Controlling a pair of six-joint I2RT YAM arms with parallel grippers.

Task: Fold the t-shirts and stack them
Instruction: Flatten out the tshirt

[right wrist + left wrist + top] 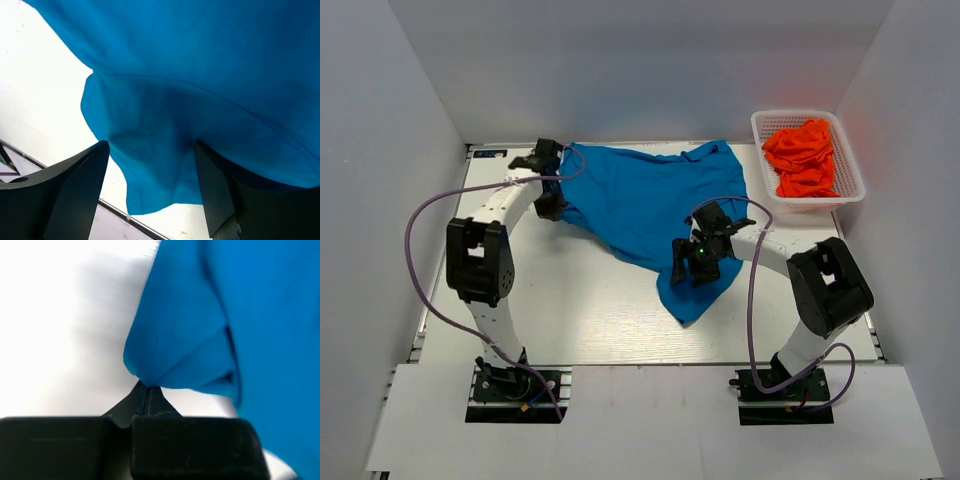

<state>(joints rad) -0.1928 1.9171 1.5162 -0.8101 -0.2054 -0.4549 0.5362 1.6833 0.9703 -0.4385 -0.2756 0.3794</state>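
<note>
The blue t-shirt [650, 205] lies spread and rumpled across the middle and back of the table. My left gripper [552, 178] is at the shirt's left edge and is shut on a pinched corner of the blue fabric [165, 355]. My right gripper [692, 262] hovers over the shirt's lower right part with its jaws wide open, and the blue cloth [200, 100] lies between and beyond its fingers [75, 185]. Orange-red t-shirts [803, 158] are piled in the white basket.
The white mesh basket [847, 170] stands at the back right. White walls enclose the table on three sides. The table's near edge with a metal rail [120, 215] shows under the right gripper.
</note>
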